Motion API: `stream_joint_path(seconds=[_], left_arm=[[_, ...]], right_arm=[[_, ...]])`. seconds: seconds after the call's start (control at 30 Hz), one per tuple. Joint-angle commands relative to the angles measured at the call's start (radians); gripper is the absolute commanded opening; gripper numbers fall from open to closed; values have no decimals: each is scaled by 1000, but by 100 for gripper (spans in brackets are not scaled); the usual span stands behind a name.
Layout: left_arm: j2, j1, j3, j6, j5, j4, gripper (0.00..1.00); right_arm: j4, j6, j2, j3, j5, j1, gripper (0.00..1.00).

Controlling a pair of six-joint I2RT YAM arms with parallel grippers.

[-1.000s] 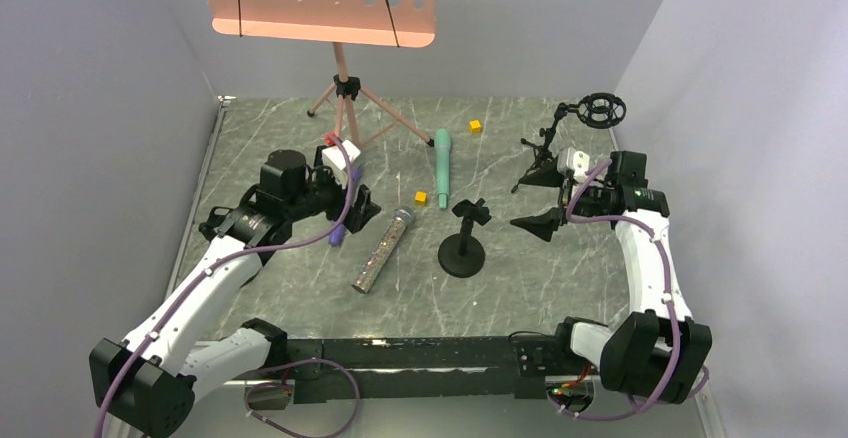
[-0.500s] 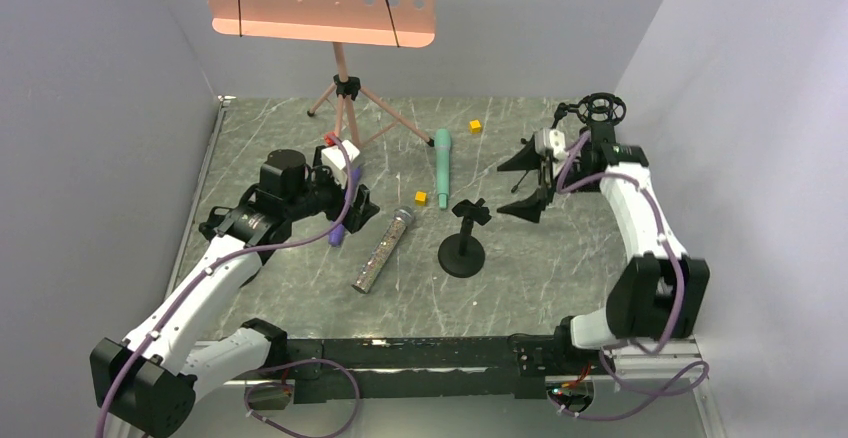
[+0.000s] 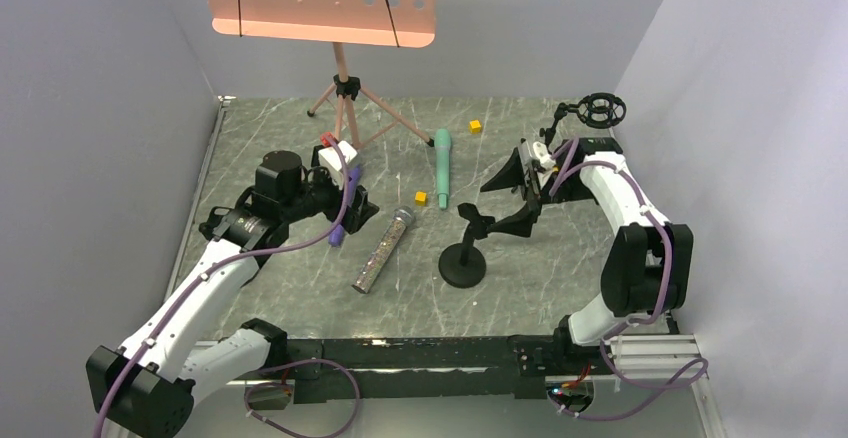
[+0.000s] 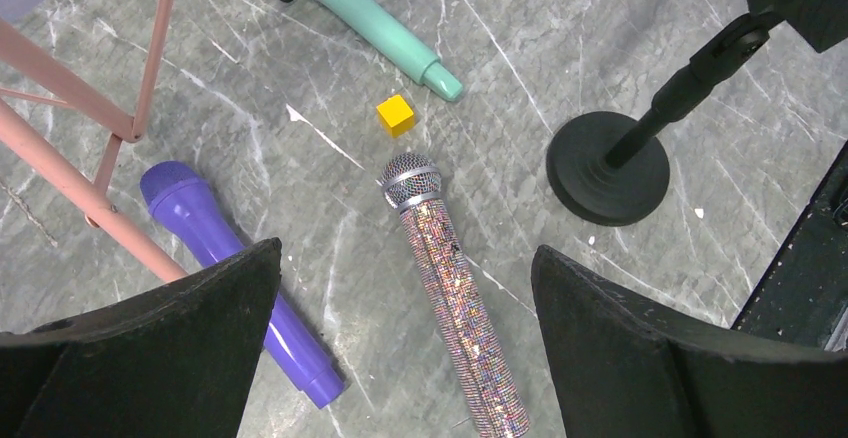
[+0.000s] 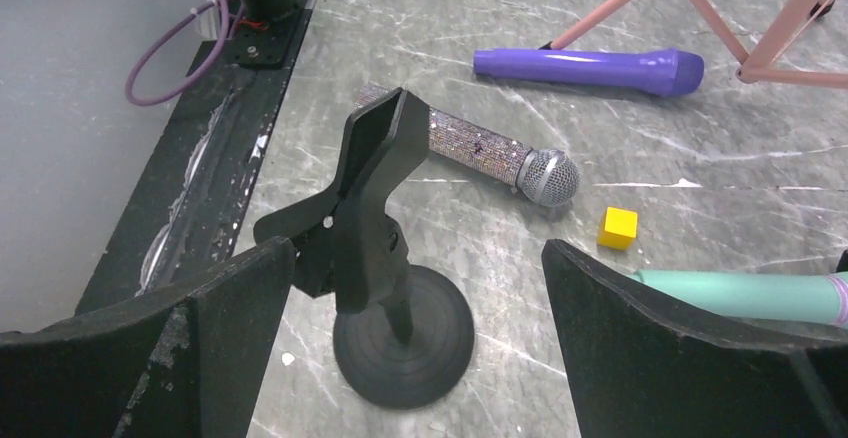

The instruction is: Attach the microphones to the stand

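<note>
Nothing is attached yet. The purple microphone point(image 4: 240, 268), the teal-green microphone point(image 3: 442, 168) and the glittery microphone point(image 4: 455, 298) all lie flat on the tabletop point(image 3: 560, 278), and the clip of the black round-base stand point(image 5: 375, 198) is empty. My left end effector point(image 4: 405, 258) hangs wide open and empty above the glittery one, with the purple one just beside it. My right end effector point(image 5: 418, 248), also spread open with nothing in it, faces the stand's clip from close by. As I judge it, the whole job lies ahead — three pick-ups and three seatings.
</note>
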Motion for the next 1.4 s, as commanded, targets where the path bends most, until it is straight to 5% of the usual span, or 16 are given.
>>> stream_joint_path(seconds=[0.0, 0.2, 0.33, 0.4, 0.53, 0.6, 0.7, 0.93, 1.13, 1.37], left_arm=[[-3, 4, 9, 6, 28, 18, 99], [-2, 4, 5, 7, 19, 20, 99], [1, 4, 3, 7, 32, 26, 99], [0, 4, 2, 9, 64, 32, 99], [-26, 2, -45, 55, 346, 124, 99], [-55, -6, -174, 59, 524, 363, 99], [-46, -83, -312, 15, 594, 670, 99], [158, -371, -215, 175, 370, 666, 99], [434, -395, -216, 64, 284, 1015, 99], [606, -418, -169, -6, 159, 1185, 91]], right_arm=[[-37, -72, -30, -2, -24, 6, 100], [190, 270, -99, 9, 38, -51, 100], [697, 777, -294, -155, 202, -82, 100], [795, 915, -387, -224, 247, -87, 100], [637, 792, -439, -238, 198, -111, 100], [696, 824, -501, -300, 174, -131, 100], [728, 845, -522, -332, 131, -175, 100], [776, 860, -578, -381, 82, -194, 100], [788, 861, -599, -394, 59, -196, 100], [728, 801, -606, -377, 55, -194, 100]])
